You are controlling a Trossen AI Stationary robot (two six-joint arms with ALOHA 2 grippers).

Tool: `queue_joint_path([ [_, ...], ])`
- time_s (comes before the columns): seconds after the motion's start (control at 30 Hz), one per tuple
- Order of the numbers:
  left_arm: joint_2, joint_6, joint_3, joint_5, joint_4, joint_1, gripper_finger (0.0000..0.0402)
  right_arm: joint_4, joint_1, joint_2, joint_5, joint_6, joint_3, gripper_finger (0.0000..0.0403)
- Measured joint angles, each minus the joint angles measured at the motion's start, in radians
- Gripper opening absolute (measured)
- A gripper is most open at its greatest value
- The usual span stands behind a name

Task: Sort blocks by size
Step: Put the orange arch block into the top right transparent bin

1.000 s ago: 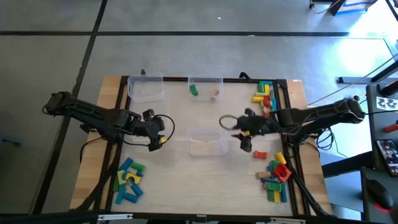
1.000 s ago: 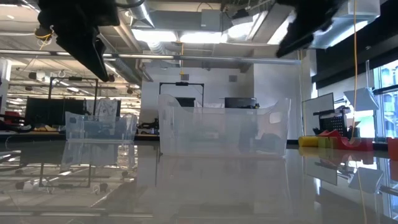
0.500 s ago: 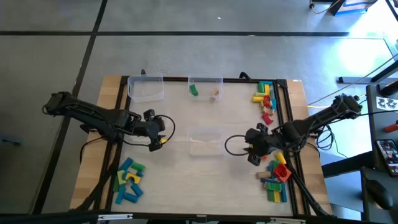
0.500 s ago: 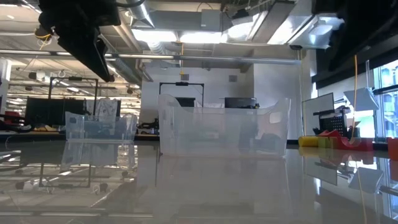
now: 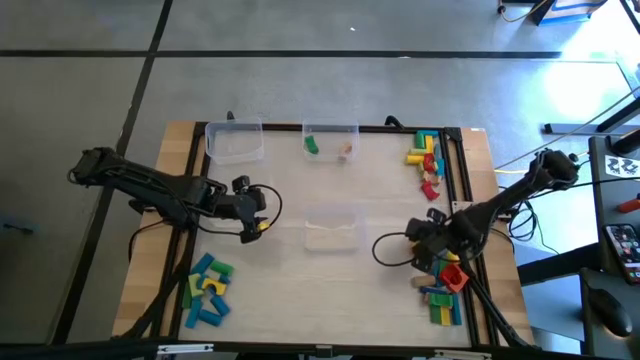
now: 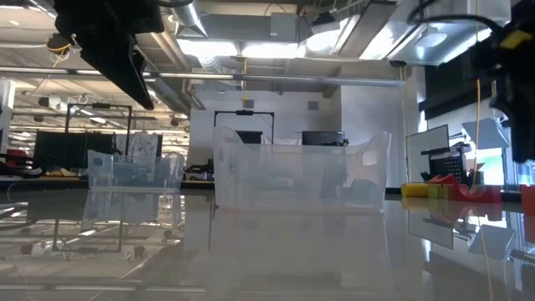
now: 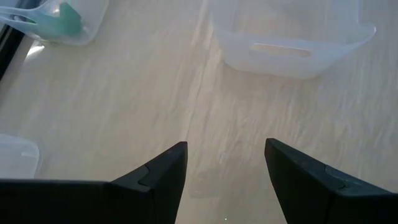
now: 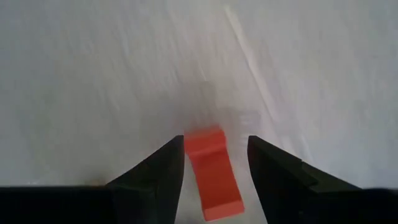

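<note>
A red block lies flat on the table, right of the table's middle. My right gripper hangs over it, pointing steeply down, open, with one finger on either side of the block and no touch that I can see. In the high view this gripper hides the block. My left gripper waits open above the bare table at the left, nothing between its fingers. More blocks lie in heaps at the near left, the near right and the far right.
A clear tub stands mid-table between the arms. At the far edge stand two more tubs: the left one, and the middle one holding a green block and a small orange one.
My right gripper has swung from beside the centre tub toward the table's near right, has sunk and has rolled about its own axis. It now stands over the red block with its fingers as far apart as before. The left arm has kept still.
</note>
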Motion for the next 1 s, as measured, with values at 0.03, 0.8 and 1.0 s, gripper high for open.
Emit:
queue_joint_path([
  [0.03, 0.000, 0.000, 0.000, 0.000, 0.000, 0.000, 0.0210, 0.008, 0.000, 0.000, -0.007, 0.000, -0.014, 0.0177],
  [0.8, 0.000, -0.001, 0.000, 0.000, -0.005, 0.000, 0.0210, 0.101, -0.003, 0.006, 0.002, -0.074, -0.069, 0.0214],
  [1.0, 0.000, 0.000, 0.000, 0.000, -0.005, 0.000, 0.0210, 0.088, -0.003, 0.006, -0.029, -0.081, -0.069, 0.0260],
])
